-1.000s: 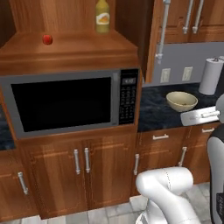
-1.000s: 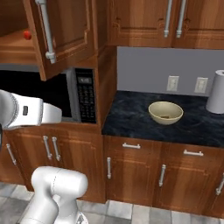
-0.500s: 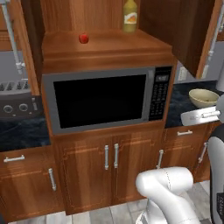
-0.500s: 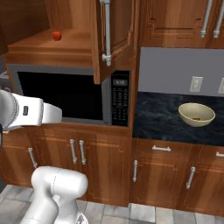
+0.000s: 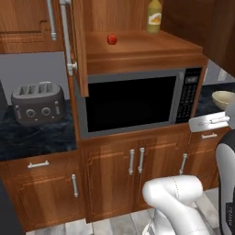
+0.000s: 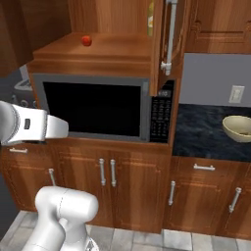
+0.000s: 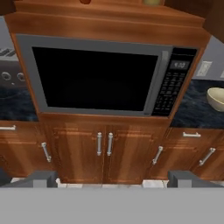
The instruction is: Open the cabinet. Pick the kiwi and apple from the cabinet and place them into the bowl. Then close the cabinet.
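From the left base view, the apple (image 5: pixel 112 39) is sitting on the open cabinet (image 5: pixel 137 50) shelf above the microwave (image 5: pixel 137 103), left of a yellow bottle (image 5: pixel 154 16). The right base view is adding the bowl (image 6: pixel 239 129), right of the microwave. In the hand view, the gripper (image 7: pixel 112 178) is hanging wide open and empty below the microwave, so it should probably rise squarely toward the apple.

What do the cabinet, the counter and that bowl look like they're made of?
The cabinet looks like reddish-brown wood with a visible grain and a silver metal-looking bar handle. The counter seems polished dark stone, mottled blue-black. The bowl looks like cream glazed ceramic, smooth and plain.
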{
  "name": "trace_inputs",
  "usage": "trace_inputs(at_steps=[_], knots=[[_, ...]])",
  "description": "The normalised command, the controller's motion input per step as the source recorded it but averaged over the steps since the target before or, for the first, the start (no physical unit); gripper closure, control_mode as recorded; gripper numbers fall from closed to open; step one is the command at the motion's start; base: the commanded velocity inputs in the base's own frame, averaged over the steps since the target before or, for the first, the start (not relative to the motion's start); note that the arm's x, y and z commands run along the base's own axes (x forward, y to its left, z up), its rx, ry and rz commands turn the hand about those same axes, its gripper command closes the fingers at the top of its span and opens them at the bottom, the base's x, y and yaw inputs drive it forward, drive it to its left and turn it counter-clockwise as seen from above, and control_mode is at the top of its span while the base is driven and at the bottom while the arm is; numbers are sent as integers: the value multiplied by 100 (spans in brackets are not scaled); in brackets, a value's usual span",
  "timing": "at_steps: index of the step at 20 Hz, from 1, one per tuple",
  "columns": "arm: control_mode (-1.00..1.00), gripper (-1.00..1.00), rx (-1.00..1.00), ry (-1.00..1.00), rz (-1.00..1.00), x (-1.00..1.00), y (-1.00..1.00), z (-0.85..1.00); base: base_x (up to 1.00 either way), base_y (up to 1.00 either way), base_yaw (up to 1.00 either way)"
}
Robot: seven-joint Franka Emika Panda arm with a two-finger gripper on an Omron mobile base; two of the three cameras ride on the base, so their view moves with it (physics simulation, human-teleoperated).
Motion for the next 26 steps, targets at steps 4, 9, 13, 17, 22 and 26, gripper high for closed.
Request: trace_inputs(at_steps=[4,9,13,17,22,26], knots=[[100,-100,0,0,0,0,0,0,27,24,-6],[100,-100,0,0,0,0,0,0,44,11,-5],[100,-100,0,0,0,0,0,0,54,12,-5],[100,-100,0,0,0,0,0,0,53,14,-5],[100,-100,0,0,0,0,0,0,48,8,-6],[100,-100,0,0,0,0,0,0,57,11,-7]])
